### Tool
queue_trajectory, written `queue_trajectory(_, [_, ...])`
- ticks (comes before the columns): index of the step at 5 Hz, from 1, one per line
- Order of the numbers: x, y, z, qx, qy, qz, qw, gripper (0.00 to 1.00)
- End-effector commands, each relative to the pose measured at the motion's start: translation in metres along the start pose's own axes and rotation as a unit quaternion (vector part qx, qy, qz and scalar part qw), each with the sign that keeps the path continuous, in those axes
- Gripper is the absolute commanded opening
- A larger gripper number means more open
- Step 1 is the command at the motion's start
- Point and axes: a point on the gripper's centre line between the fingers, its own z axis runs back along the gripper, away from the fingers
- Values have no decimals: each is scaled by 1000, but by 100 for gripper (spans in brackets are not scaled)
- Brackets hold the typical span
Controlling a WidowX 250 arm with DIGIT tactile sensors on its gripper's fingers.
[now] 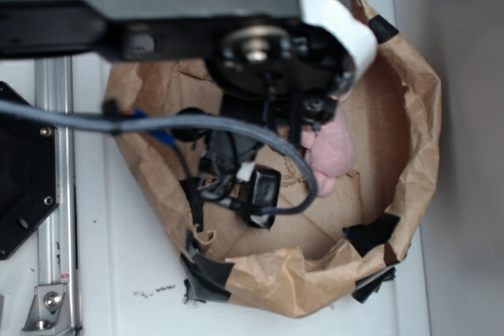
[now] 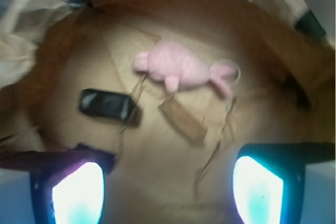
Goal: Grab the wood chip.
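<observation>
End effector (image 2: 168, 187) hangs spread and empty above the paper-bag floor. Just ahead of its gap lies the wood chip (image 2: 182, 120), directly below the pink plush (image 2: 181, 69), its long axis running diagonally across the fingers' line.

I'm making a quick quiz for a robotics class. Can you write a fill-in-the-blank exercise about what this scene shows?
1. The plush toy is ____ in colour.
2. In the wrist view, the wood chip lies ____ the plush toy.
3. The end effector holds ____.
4. The glossy block left of the wood chip is ____.

Missing words: pink; below; nothing; black
</observation>
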Motion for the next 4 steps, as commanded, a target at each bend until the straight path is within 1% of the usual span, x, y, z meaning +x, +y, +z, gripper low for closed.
queue_trajectory(1, [5,5,-49,50,-14,-100,994,100])
queue_trajectory(2, [42,12,-99,51,-19,-140,989,100])
queue_trajectory(3, [55,15,-124,16,-34,-175,984,100])
queue_trajectory(4, [42,16,-125,10,-19,-174,984,100])
